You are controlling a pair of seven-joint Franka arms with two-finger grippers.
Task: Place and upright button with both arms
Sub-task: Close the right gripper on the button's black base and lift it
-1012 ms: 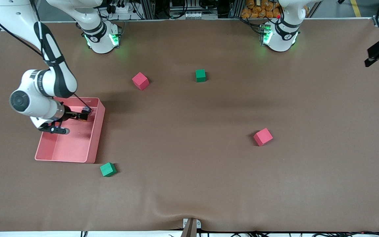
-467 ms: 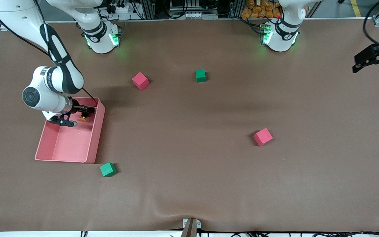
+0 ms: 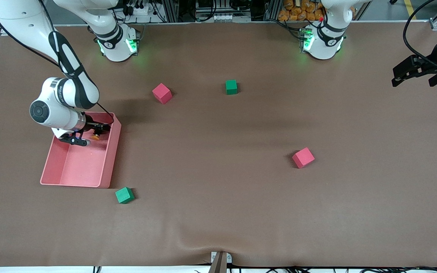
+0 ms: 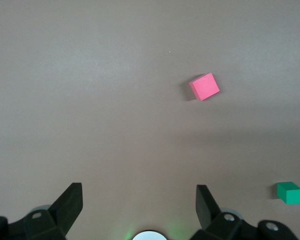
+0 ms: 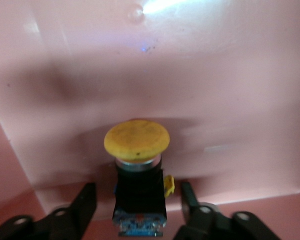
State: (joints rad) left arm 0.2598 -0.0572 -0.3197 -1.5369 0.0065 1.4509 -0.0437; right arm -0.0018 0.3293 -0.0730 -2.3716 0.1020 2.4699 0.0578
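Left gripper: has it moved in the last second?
Yes. The left gripper has come farther in over the table from the left arm's end, toward the nearest red cube.

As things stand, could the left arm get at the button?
Probably not yet. The button is between the right gripper's closing fingers over the pink bin at the right arm's end of the table, while the left gripper, open, hangs over the left arm's end.
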